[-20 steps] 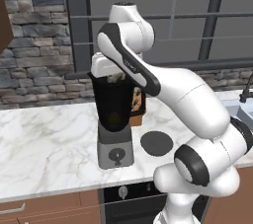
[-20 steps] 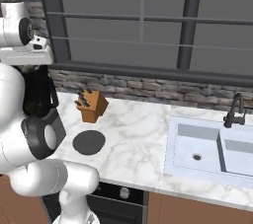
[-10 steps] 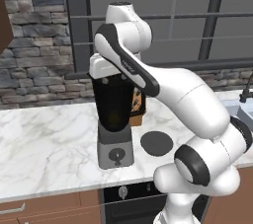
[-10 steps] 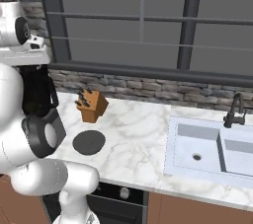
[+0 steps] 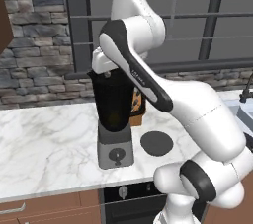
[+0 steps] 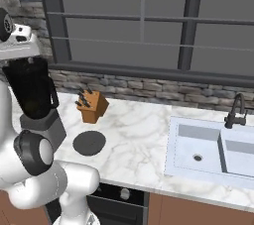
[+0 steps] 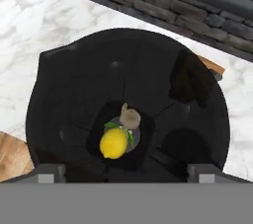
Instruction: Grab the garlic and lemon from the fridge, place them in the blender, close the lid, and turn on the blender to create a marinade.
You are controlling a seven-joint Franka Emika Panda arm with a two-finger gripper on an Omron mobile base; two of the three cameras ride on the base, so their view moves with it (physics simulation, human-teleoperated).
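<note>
In the hand view, the lemon [image 7: 113, 143] and the garlic [image 7: 130, 117] are seen touching at the bottom of the blender [image 7: 74, 94], mid-frame. In the left base view, the lid [image 5: 156, 143] is set on the table [image 5: 44, 139] right of the blender, the knife block [image 5: 137, 102] behind it. The sink [image 6: 211, 152] is placed at the right of the right base view.

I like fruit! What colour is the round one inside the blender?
Bright yellow: the lemon, seen best in the hand view.
</note>
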